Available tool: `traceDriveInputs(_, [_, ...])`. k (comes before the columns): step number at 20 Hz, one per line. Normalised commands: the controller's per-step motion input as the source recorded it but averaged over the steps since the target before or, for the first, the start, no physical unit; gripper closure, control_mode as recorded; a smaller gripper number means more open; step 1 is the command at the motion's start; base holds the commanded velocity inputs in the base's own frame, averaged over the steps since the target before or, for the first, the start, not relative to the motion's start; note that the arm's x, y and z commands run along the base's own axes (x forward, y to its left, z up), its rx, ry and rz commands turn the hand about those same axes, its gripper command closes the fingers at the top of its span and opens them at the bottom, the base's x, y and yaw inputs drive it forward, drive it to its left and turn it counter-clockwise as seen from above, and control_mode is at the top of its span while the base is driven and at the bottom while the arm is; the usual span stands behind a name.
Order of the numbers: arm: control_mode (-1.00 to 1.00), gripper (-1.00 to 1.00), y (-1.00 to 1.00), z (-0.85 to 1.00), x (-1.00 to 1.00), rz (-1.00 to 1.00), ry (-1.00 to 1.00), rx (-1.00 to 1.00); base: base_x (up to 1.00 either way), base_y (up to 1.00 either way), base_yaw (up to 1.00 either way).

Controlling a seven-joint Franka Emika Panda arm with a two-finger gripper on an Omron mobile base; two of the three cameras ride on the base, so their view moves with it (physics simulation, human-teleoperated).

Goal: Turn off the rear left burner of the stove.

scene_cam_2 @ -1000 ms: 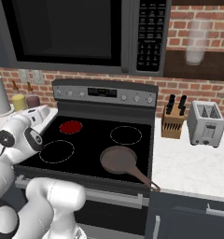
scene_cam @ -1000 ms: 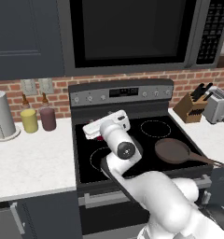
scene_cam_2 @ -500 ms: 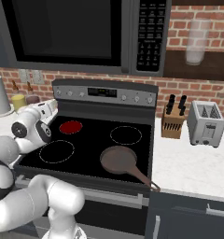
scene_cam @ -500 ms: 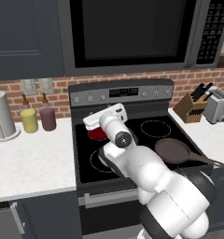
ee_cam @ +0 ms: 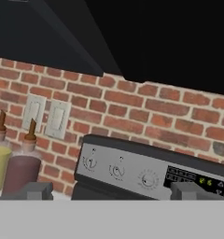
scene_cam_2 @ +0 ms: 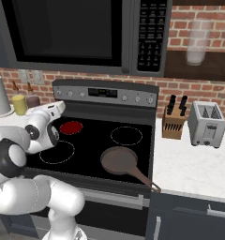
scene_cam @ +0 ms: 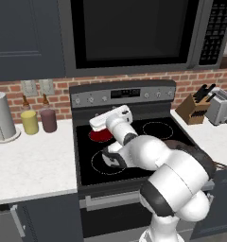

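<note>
The stove (scene_cam: 134,124) has a black glass top and a grey control panel (scene_cam: 122,94) along its back. The rear left burner (scene_cam: 100,136) glows red, also seen as a red disc (scene_cam_2: 71,127) in the right base view. My gripper (scene_cam: 109,118) hovers high in front of that burner, pointing at the panel. In the hand view the gripper (ee_cam: 113,190) is open, with its two fingertips (ee_cam: 37,190) far apart and nothing between them. Ahead of them are three round knobs (ee_cam: 116,172) at the panel's left end and the digital display (ee_cam: 198,179).
A dark frying pan (scene_cam_2: 120,159) sits on the front right zone. A yellow jar (scene_cam: 29,121), a maroon jar (scene_cam: 48,119) and a paper towel roll (scene_cam: 2,120) stand on the left counter. A knife block (scene_cam_2: 173,123) and toaster (scene_cam_2: 206,124) stand right. The microwave (scene_cam_2: 86,33) hangs overhead.
My hand has moved right and a little up toward the control panel, and the arm has swung in behind it. The gripper has stayed open.
</note>
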Motion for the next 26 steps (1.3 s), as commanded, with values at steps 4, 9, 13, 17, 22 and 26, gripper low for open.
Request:
traceDriveInputs(4, [-1.0, -1.0, -0.01, 0.0, 0.27, 0.0, 0.0, 0.0, 0.0, 0.0, 0.0])
traceDriveInputs(9, [-1.0, -1.0, 0.0, 0.0, 0.21, 0.0, -0.01, 0.0, 0.0, 0.0, 0.0])
traceDriveInputs(13, [-1.0, -1.0, 0.0, 0.0, 0.13, 0.0, -0.11, -0.02, 0.0, 0.0, 0.0])
traceDriveInputs(17, [-1.0, -1.0, -0.03, 0.0, 0.23, 0.0, -0.06, 0.0, 0.0, 0.0, 0.0])
traceDriveInputs(22, [-1.0, -1.0, 0.0, 0.0, 0.25, 0.0, -0.01, 0.0, 0.0, 0.0, 0.0])
traceDriveInputs(26, [-1.0, -1.0, -0.13, -0.13, 0.08, 0.02, -0.01, 0.0, 0.0, 0.0, 0.0])
